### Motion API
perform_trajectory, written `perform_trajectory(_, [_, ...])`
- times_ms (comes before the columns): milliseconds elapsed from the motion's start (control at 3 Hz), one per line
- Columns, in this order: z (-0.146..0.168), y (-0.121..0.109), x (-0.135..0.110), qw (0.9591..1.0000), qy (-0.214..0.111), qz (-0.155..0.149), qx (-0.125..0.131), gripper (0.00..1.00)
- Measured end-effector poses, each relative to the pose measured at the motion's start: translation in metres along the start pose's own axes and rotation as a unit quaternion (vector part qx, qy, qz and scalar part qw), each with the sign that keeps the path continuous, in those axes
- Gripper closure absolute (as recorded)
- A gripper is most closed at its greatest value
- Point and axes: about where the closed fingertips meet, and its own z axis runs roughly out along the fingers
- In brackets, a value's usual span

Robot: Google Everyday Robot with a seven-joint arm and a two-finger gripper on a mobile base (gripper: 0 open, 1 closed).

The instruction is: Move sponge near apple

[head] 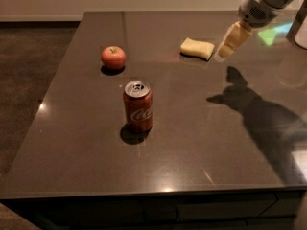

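While the sponge [197, 48] lies far back on the table [201, 143], the gripper [224, 51] hangs just right of it.
It is spread open; the apple [113, 57] sits well left, the cola can [138, 105] nearer.

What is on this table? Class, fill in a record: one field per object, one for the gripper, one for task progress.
sponge: pale yellow, lying flat at the far side
apple: red, well apart from the sponge
cola can: upright, nearer the front than both
gripper: beside the sponge, on the side away from the apple, holding nothing
table: dark, glossy
progress: sponge not yet moved
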Motion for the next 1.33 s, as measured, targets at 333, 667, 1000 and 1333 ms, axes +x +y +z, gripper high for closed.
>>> perform_trajectory(333, [0.041,-0.03,0.001,0.9989,-0.002,0.046,0.003,0.0])
perform_trajectory(667, [0.078,-0.046,0.001,0.9952,-0.012,0.097,0.003,0.0])
perform_trajectory(1000, [0.104,-0.058,-0.005,0.989,-0.029,0.145,0.007,0.0])
perform_trajectory(1333, [0.124,-0.063,-0.017,0.9832,-0.041,0.178,0.011,0.0])
